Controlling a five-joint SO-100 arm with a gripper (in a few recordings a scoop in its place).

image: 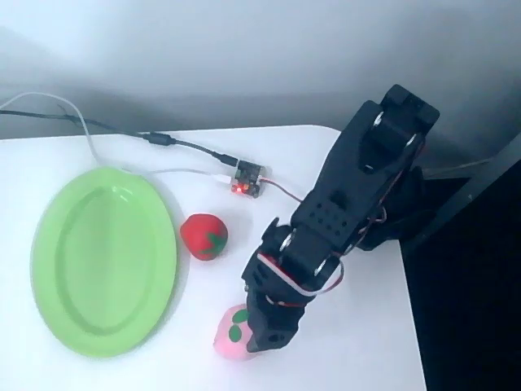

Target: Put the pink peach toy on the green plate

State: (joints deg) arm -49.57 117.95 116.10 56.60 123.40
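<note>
The black two-finger gripper (254,340) is lowered onto the soft rounded pale-pink peach toy (231,336); whether it is clenched cannot be told. The glossy light-green oval plate (104,259) lies well apart to its left.

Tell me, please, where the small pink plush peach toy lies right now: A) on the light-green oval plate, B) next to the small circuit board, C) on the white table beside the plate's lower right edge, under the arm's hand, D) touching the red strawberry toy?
C: the small pink plush peach toy sits on the white table, off the light-green oval plate, with the black hand right at it.
</note>
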